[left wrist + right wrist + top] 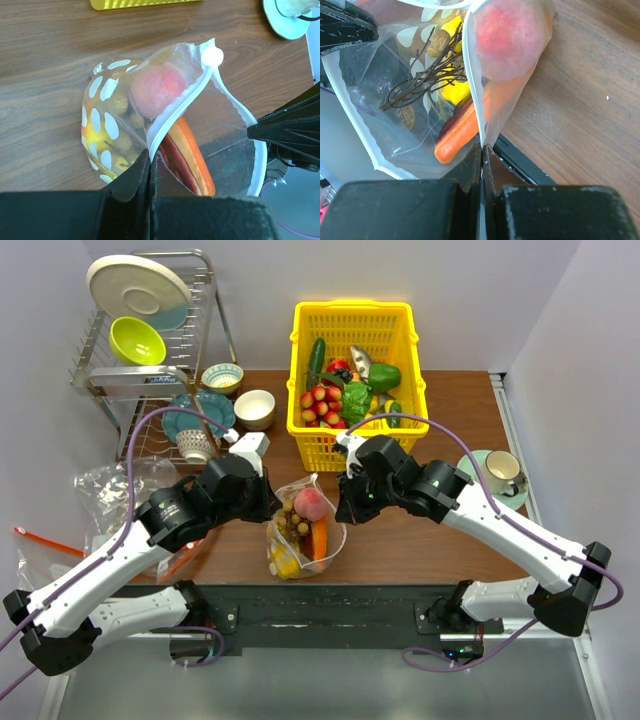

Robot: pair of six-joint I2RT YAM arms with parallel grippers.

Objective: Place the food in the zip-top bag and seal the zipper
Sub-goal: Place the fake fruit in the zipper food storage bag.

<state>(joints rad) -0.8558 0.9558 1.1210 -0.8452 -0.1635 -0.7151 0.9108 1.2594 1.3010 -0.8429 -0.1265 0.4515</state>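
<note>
Bag [282, 540] with white dots holding toy food [318, 537], centre frame on the bench [400, 545], peach [312, 504] on top, left claw [150, 159] clenched on its zipper [177, 107], right claw [484, 150] clenched on the zipper's other end

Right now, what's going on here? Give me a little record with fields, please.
Bag: clear plastic bag with white dots, mouth open
Inside: pink toy peach, toy hot dog, yellow piece, brown berry cluster
Left claw: shut on one mouth edge
Right claw: shut on the opposite edge
Zipper: whitish ridged strip, unsealed
Nearby: yellow plastic basket of toy produce
</note>
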